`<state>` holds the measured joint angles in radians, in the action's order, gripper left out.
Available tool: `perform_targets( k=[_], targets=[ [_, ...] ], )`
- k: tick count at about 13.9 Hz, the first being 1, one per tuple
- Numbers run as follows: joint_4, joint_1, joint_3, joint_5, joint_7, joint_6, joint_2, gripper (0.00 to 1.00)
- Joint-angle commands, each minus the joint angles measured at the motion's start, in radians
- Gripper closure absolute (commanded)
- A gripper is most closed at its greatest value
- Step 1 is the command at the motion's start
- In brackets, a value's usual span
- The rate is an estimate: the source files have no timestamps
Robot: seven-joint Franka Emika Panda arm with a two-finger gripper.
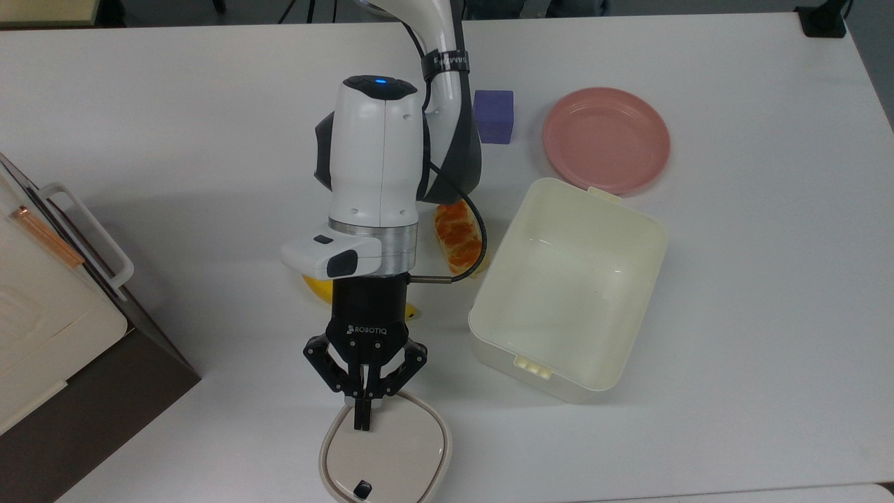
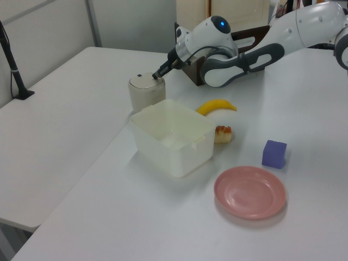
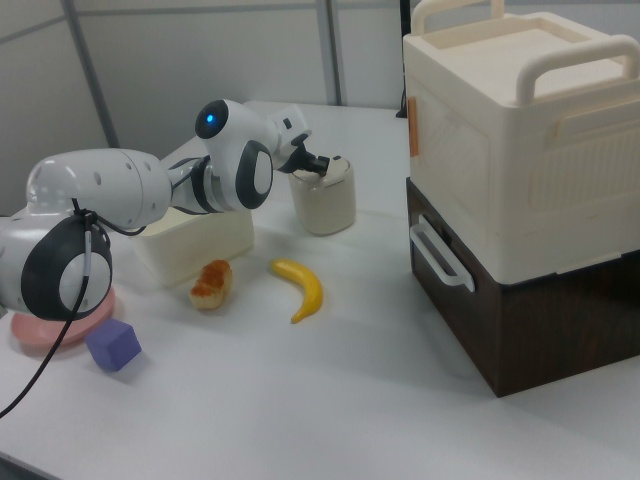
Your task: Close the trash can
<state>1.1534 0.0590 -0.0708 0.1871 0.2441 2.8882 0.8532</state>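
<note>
A: Where is the trash can (image 1: 386, 455) right now?

B: At the near edge of the white worktop (image 1: 733, 335) in the top view, low in the picture and just below the arm's wrist. In the left view it stands behind the cream tub (image 2: 173, 137); in the right view it sits between the arm and the big white and brown box (image 3: 520, 190).

A: And the pincer (image 1: 363, 421)?

B: Its fingers are drawn together to a narrow point, gripping nothing, with the tips over the lid (image 1: 388, 447) at the edge nearest the arm. Whether they press on it or hang just above, I cannot tell.

A: Is the lid down?

B: In the top view it looks flat within the rim, with the small dark tab (image 1: 361, 490) on the far side from the fingers. I'd judge it nearly or fully shut.

A: How would the can handle?

B: It looks like thin, stiff plastic, so probably light and smooth. A sideways shove could slide or tip it, and it stands near the worktop's edge. The lid likely swings with little force.

A: So no grasp?

B: I'd say none. Push straight down on the flat lid, gently, well inside the rim. The tab looks too small to pinch reliably.

A: Anything nearby?

B: A banana (image 2: 217, 106) and a pastry (image 2: 223, 134) beside the tub, both apart from the can.
</note>
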Motion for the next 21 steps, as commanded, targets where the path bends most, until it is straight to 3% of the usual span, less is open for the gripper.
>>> perform_targets(
  k=[1,11,15,21],
  targets=[
    [-0.034,0.013,-0.026,0.02,0.07,0.019,0.024,0.94],
    [-0.034,0.016,-0.024,0.025,0.126,0.049,0.027,0.94],
    [0.017,0.021,-0.021,0.124,0.124,0.046,0.05,0.94],
    [0.029,0.025,-0.021,0.135,0.124,0.043,0.059,0.94]
  ],
)
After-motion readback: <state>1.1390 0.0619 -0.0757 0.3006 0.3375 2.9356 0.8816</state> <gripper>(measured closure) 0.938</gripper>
